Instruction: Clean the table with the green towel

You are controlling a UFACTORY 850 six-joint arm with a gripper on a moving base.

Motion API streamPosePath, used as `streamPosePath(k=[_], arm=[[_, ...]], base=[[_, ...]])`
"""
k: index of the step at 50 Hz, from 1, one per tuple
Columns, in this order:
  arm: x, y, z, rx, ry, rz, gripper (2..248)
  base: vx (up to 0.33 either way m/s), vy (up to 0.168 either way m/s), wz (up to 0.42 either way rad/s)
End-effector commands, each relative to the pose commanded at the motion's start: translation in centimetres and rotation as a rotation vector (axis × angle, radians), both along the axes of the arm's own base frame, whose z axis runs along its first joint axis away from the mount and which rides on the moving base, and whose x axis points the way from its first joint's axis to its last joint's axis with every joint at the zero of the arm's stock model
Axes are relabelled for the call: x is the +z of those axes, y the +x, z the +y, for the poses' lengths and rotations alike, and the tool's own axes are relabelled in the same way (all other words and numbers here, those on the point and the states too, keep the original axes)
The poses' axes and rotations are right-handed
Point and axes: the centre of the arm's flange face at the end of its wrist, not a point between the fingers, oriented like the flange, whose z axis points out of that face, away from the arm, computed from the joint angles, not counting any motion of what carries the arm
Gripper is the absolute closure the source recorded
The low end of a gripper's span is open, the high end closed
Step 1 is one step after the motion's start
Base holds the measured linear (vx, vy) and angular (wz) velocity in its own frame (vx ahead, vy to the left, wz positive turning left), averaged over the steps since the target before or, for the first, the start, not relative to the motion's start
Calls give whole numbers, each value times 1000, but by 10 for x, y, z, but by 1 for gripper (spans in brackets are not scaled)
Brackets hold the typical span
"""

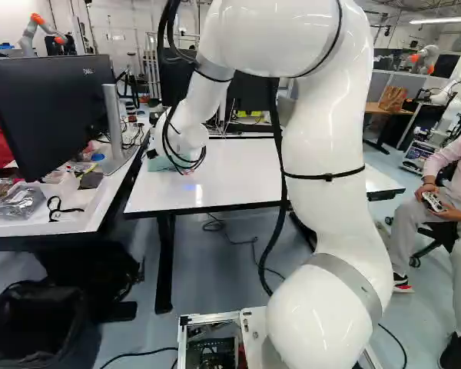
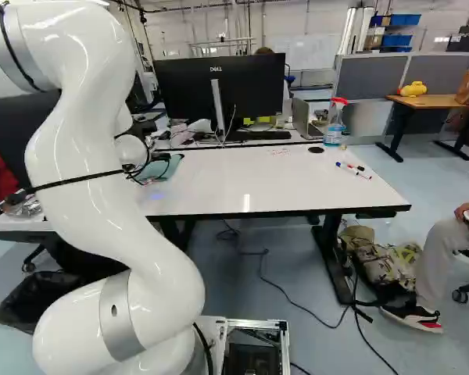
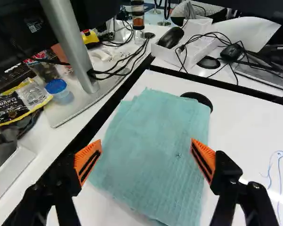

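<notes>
Well, the jaws stand wide apart over the green towel.

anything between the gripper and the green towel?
Nothing visible: in the wrist view, the open gripper looks straight onto the green towel, no object in the way.

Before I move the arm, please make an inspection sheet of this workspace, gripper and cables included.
Surface: white table with black edge; blue pen scribble on it.
Job's things: light green cloth towel, lying flat by a round black grommet.
Clutter: pens at the right of the right base view; red-headed spray bottle near the far edge.
Gripper: black with orange pads, open over the towel, not holding it.
Cables: black cable on the floor.
Surroundings: black bin, lower left of the left base view.
</notes>
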Motion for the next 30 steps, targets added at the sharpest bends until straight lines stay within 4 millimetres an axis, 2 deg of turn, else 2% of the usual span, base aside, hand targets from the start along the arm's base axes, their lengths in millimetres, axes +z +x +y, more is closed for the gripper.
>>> streamPosePath(k=[30], arm=[[-6,19,-9,-27,-23,47,3]], base=[[0,0,0]])
